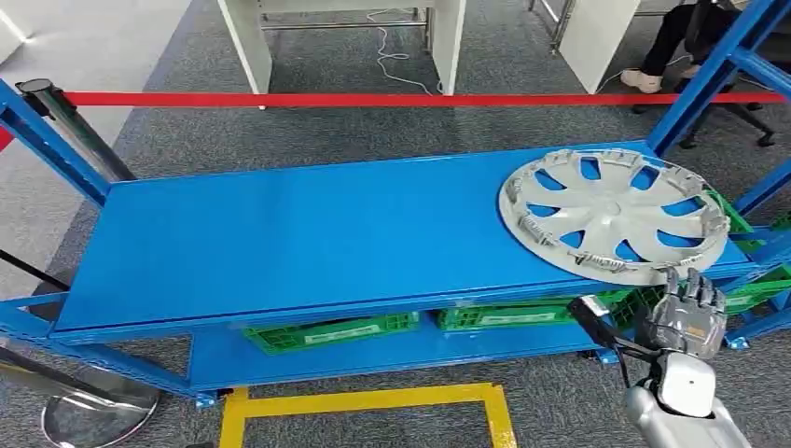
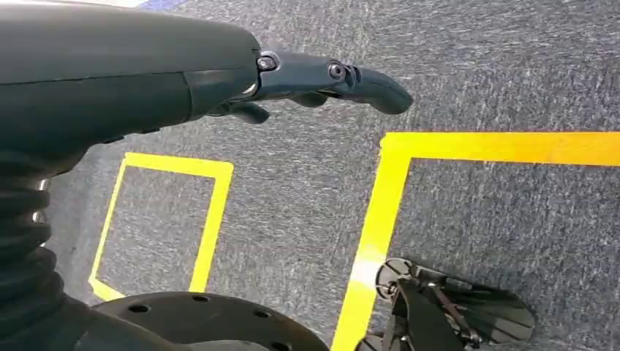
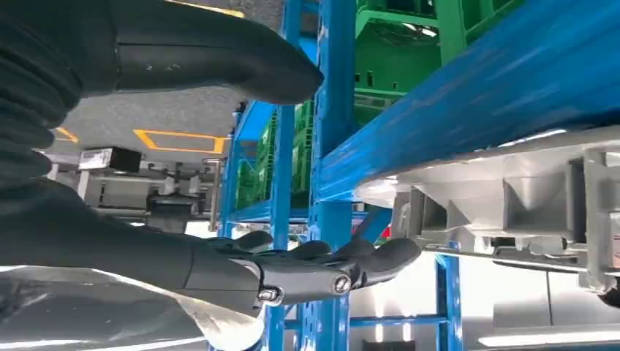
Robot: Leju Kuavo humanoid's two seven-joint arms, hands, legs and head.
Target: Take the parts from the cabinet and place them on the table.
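1. Lower right of the head view: the right hand (image 1: 688,313) is raised on its silver arm just below the front edge of the blue shelf (image 1: 308,238), its fingers reaching up at the near rim of the hubcap (image 1: 614,215). In the right wrist view the fingers (image 3: 343,267) and thumb are spread with the hubcap's rim between them, nothing clasped; whether they touch it I cannot tell.
2. The left hand (image 2: 322,80) hangs over grey carpet with yellow floor tape (image 2: 380,219), fingers loosely extended and holding nothing.
3. One silver hubcap lies flat at the right end of the top shelf, its near edge overhanging the front lip.
4. Under that shelf, on the lower level, sit green crates (image 1: 331,331); I can see at least three, and their contents are hidden.
5. Farther back, a red barrier tape (image 1: 373,98) crosses the upper frame, with white table legs (image 1: 247,42) behind it and a seated person's foot (image 1: 642,80) at upper right.
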